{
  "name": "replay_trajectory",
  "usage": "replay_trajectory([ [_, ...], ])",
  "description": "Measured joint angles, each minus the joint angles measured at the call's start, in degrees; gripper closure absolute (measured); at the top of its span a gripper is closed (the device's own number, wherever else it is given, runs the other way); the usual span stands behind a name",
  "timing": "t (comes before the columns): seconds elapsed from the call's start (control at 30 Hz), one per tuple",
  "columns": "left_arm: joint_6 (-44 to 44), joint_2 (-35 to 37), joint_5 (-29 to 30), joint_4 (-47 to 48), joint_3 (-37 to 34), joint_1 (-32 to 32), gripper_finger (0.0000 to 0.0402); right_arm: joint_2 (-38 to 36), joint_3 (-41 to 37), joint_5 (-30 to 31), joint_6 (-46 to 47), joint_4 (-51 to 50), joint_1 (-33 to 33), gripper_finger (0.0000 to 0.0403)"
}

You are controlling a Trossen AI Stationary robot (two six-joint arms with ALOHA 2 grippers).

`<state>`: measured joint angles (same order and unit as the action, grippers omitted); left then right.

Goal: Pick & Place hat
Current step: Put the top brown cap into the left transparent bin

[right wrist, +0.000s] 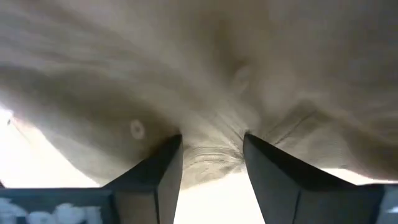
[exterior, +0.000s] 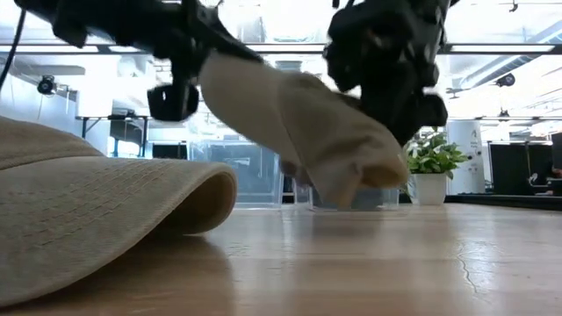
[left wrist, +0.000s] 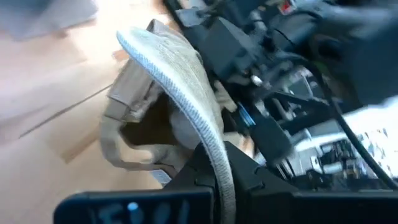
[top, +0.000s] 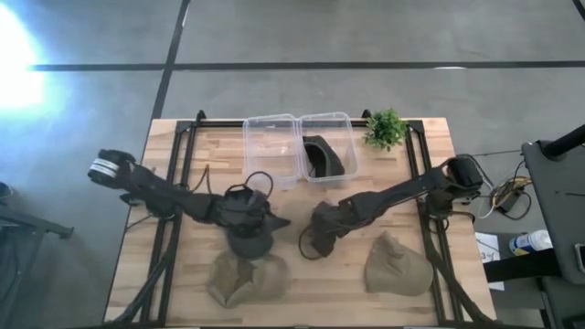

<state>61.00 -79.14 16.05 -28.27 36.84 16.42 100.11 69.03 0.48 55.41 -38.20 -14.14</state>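
Only the left (left wrist: 217, 168) gripper pinches one lifted hat (exterior: 299, 132) (overhead, arms hide it).

Strong glare whitens the floor (top: 18, 64) at the overhead view's left edge, while the wooden table (top: 183, 302) is evenly lit with only soft, short shadows beneath the arms. Seen from table height, bright ceiling lights and windows behind leave the arms as dark silhouettes, and the lifted tan hat (exterior: 88, 219) is soft and blurred. Both wrist views are blurred, the left one streaked, the right one pale and washed out.
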Motion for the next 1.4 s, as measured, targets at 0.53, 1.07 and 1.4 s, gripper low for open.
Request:
replay_trajectory([
  [0.53,-25.85,25.58,31.87,5.25,0.61,2.34,0.0394,-14.20,-2.45,34.06,17.82,-21.75,-10.38,0.0236],
  [1.07,4.79,22.50,35.08,54.90,13.49,-9.00,0.0393,-13.76,-9.28,26.19,31.28,-20.86,-8.85,0.0236],
  [1.4,-8.22,10.73,13.61,61.07,27.74,-21.76,0.0392,-13.79,-11.08,29.99,33.71,-14.31,-8.85,0.0236],
])
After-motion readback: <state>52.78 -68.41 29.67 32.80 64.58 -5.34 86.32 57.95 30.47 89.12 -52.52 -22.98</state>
